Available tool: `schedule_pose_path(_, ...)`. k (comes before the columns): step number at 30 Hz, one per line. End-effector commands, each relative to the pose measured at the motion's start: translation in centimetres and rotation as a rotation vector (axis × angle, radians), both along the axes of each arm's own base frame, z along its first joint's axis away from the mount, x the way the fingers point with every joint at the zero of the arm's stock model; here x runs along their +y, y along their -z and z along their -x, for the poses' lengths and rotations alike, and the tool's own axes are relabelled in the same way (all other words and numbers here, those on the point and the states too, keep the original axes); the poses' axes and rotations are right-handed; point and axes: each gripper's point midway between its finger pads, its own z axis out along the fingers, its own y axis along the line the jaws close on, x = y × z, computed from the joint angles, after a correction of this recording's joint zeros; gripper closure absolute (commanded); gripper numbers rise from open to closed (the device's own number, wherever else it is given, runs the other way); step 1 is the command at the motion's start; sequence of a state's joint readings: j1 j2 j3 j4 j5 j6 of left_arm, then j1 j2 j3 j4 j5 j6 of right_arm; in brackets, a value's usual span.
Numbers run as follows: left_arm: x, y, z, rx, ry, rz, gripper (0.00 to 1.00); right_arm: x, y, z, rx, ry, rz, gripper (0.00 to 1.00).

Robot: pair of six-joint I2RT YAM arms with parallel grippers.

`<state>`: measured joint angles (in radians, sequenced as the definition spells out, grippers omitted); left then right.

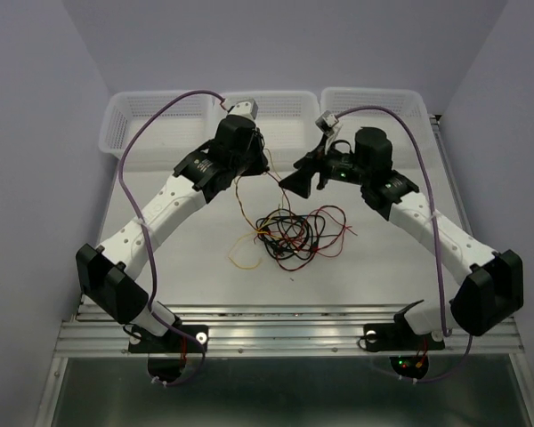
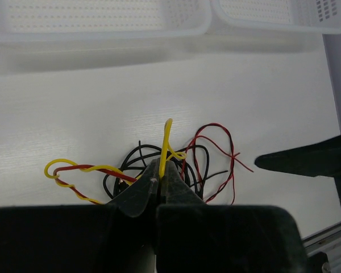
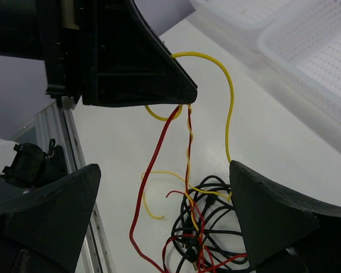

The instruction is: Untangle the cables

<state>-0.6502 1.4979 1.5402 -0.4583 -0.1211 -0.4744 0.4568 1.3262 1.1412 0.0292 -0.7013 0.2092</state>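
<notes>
The cables (image 1: pixel 289 233) lie in a tangle of black, red and yellow strands at mid-table. My left gripper (image 1: pixel 267 169) hangs above the tangle's far side, shut on a yellow cable (image 2: pixel 166 139) that rises from the pile. In the right wrist view a red strand (image 3: pixel 153 170) and a twisted red-yellow strand (image 3: pixel 188 153) hang from the left gripper's tip (image 3: pixel 184 102). My right gripper (image 1: pixel 310 178) is open and empty just right of it. Its fingers (image 3: pixel 273 216) straddle the view above the black tangle (image 3: pixel 216 227). The left gripper (image 2: pixel 161 168) also shows in its own view.
Three white perforated baskets (image 1: pixel 160 120) (image 1: pixel 285 111) (image 1: pixel 383 107) line the back of the table. A metal rail (image 1: pixel 285 334) runs along the front edge. Purple arm cables (image 1: pixel 133 151) arc over both arms. A red-yellow twisted strand (image 2: pixel 85 169) trails left of the pile.
</notes>
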Motion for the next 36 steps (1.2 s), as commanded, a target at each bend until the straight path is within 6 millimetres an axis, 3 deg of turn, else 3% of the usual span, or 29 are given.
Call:
schedule_pose_path(1,-0.4,-1.5,-0.1,-0.035,-0.005,0.061,1.0,3.2,1.1,-1.2,0.024,0.02,0.064,0.0)
schedule_pose_path(3,-0.4,-1.6,-0.1,-0.033,-0.006,0.063,1.0,4.4,1.5,-1.3,0.042,0.026,0.078,0.0)
schedule_pose_path(5,-0.3,-1.7,-0.1,-0.036,-0.008,0.065,1.0,5.7,3.1,-1.2,0.086,0.022,0.114,0.12)
schedule_pose_path(7,-0.2,-1.9,-0.1,-0.039,-0.013,0.067,1.0,5.7,4.2,-2.2,0.097,0.075,0.149,0.22)
schedule_pose_path(9,0.0,-2.1,-0.1,-0.045,-0.024,0.065,1.0,6.3,5.1,-1.9,0.116,0.08,0.18,0.42)
schedule_pose_path(10,0.2,-2.1,-0.2,-0.045,-0.036,0.061,1.0,6.3,5.1,-2.0,0.12,0.089,0.18,0.73)
schedule_pose_path(11,0.5,-2.2,-0.3,-0.048,-0.05,0.055,1.0,6.0,5.2,-2.1,0.131,0.113,0.181,0.96)
schedule_pose_path(12,1.1,-2.0,-0.6,-0.049,-0.095,0.041,1.0,5.8,5.0,-2.4,0.137,0.142,0.172,0.99)
schedule_pose_path(18,4.5,-0.8,-1.6,-0.035,-0.267,-0.057,1.0,2.8,-0.3,-3.0,0.081,0.352,0.081,0.99)
schedule_pose_path(21,7.0,-0.2,-1.9,-0.008,-0.361,-0.086,1.0,-0.7,-2.5,-4.6,0.055,0.576,0.067,0.99)
schedule_pose_path(24,9.3,0.1,-2.0,0.009,-0.426,-0.097,1.0,-5.6,-4.5,-6.3,0.03,0.807,0.049,0.99)
schedule_pose_path(29,17.0,-1.6,-2.9,-0.005,-0.603,-0.069,1.0,-14.4,-9.6,-8.0,-0.002,1.031,-0.053,0.99)
schedule_pose_path(31,19.3,-3.1,-2.9,-0.032,-0.651,-0.054,1.0,-16.1,-11.7,-7.8,-0.035,1.06,-0.081,0.99)
schedule_pose_path(36,22.9,-6.8,-2.4,-0.092,-0.718,-0.038,1.0,-19.1,-14.2,-7.7,-0.071,1.135,-0.113,0.99)
